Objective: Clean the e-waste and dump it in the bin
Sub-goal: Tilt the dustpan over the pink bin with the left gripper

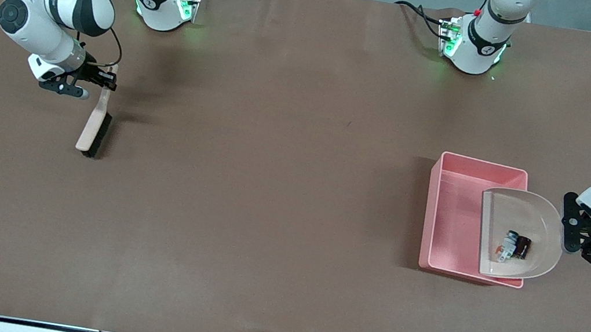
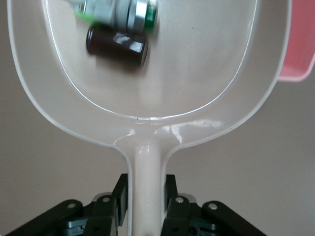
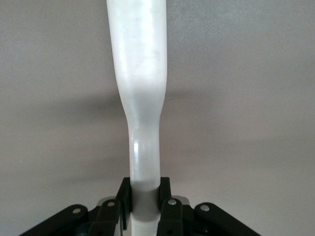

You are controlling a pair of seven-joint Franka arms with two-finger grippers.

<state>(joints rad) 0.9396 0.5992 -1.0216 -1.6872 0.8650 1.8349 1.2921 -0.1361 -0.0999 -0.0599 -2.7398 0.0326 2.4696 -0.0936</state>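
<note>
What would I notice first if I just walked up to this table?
Probably the pink bin toward the left arm's end of the table, with a pale dustpan held over it by the left pincer. Two tiny bits of e-waste lie in the dustpan. At the right arm's end, the right pincer holds a brush with its bristles on the table.

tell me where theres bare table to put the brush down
The widest bare patch is the brown table between the brush, held by the right tool, and the pink bin. It is crowded at the left arm's end: the left tool holds the dustpan with e-waste over the bin.
</note>
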